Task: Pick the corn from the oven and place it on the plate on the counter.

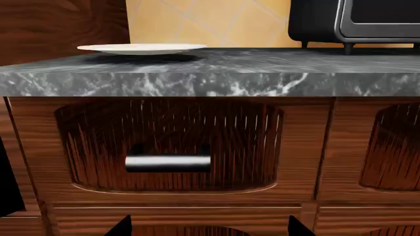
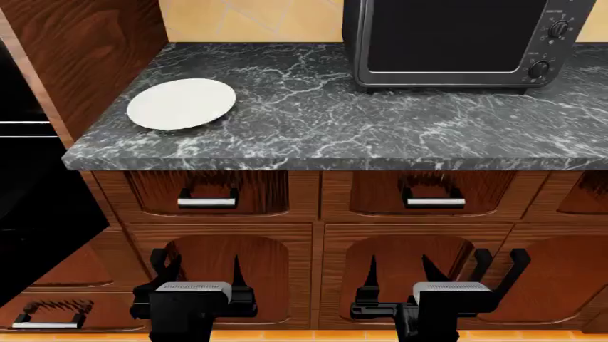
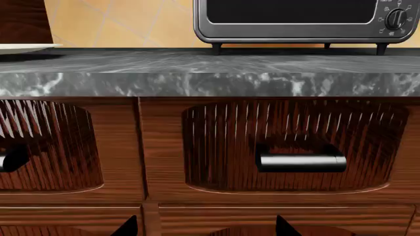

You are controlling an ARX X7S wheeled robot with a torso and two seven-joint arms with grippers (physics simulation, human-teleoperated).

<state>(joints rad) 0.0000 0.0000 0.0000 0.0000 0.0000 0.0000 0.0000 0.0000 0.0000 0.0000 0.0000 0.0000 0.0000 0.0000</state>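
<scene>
Both arms hang low before the drawers, empty.

The left gripper point(image 2: 201, 274) and right gripper point(image 2: 397, 274) stand spread apart; the plate point(image 2: 181, 103) lies bare on the counter point(image 2: 380, 121).

No text, label or number can be read anywhere; the countertop appliance's point(image 2: 458, 43) knob markings are too small.

1. I see the plate point(image 2: 181, 103) on the bench point(image 2: 380, 121), toward its left end.
2. The toaster oven point(image 2: 456, 43) stands on the bench at the back right, well apart from the plate.
3. Drawers point(image 2: 209, 194) sit under the bench.
4. The oven point(image 2: 38, 206) lies left of the drawers.
5. My left claw point(image 2: 195, 274) and right claw point(image 2: 404, 274) hang low before the drawers.
</scene>
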